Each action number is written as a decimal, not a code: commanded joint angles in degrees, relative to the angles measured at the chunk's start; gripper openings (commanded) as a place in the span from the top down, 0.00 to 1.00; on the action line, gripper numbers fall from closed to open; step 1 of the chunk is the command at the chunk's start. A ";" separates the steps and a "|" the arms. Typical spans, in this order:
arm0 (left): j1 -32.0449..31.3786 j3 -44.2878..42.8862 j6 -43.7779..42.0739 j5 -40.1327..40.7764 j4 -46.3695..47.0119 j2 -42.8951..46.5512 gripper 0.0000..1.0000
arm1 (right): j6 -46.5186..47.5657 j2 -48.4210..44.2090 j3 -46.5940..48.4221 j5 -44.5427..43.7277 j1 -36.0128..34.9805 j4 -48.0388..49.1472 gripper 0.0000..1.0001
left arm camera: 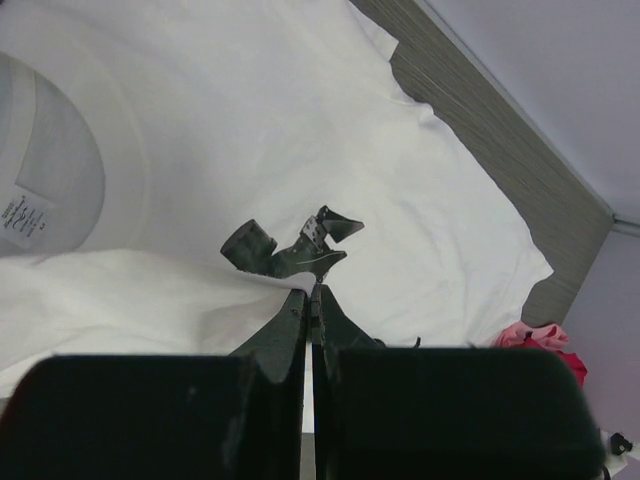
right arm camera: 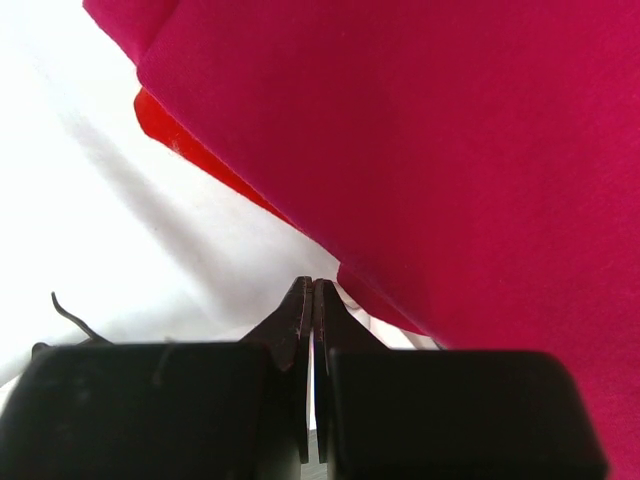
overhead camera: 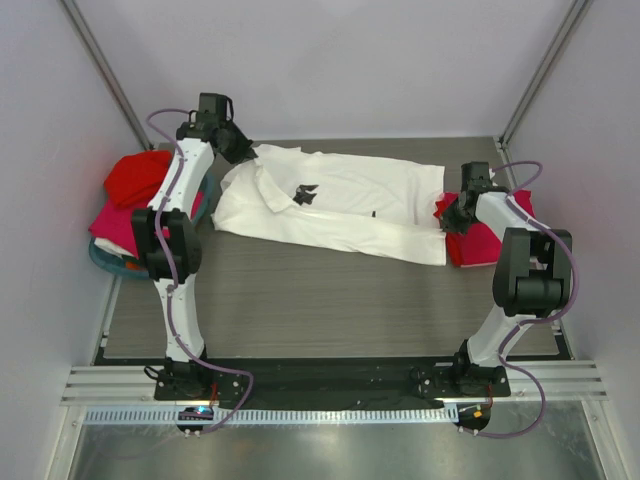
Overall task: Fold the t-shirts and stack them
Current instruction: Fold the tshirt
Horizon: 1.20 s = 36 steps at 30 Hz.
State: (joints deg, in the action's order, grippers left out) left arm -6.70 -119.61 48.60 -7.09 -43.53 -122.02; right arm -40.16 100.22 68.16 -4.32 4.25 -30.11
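**A:** Likeliest screw-up from here? The right gripper (right arm camera: 312, 288) is pinched tight right on the line where the white tee (overhead camera: 340, 205) meets the pink stack (overhead camera: 490, 245).

**B:** That's the one, I reckon. If it has nipped some pink along with the white hem, any pull drags the stack apart. The tee's end touches the stack, so even a clean lift could ruffle it.

**A:** And the far side?

**B:** The left gripper (left arm camera: 312, 290) is clamped on a thin fold of the tee, held up well to the left of the print (left arm camera: 290, 245). That's a small bite on soft cotton, so it could slip out if the arms pull against each other. The tee lies wrinkled across the table (overhead camera: 320, 310), so a lopsided fold seems likely too.

**A:** Anything you can't make out?

**B:** Plenty. The right wrist view is so close I can't tell how many layers sit between the tips. The red tee (right arm camera: 190, 150) under the pink is mostly covered. From above, both grippers' tips hide under their own wrists. A flap covers part of the print. The red and pink pile (overhead camera: 135, 190) at the far left sits in a basket (overhead camera: 100, 262) partly behind the left arm, so I can't count what's in it.
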 commanded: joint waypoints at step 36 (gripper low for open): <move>-2.09 38.98 2.20 3.67 15.66 31.03 0.09 | -12.12 -33.07 -34.05 0.46 -4.24 22.81 0.48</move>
State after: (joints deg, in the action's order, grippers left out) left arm -8.71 -88.95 50.61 -4.71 -31.27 -97.49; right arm -47.53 69.12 37.30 -0.51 1.78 -13.67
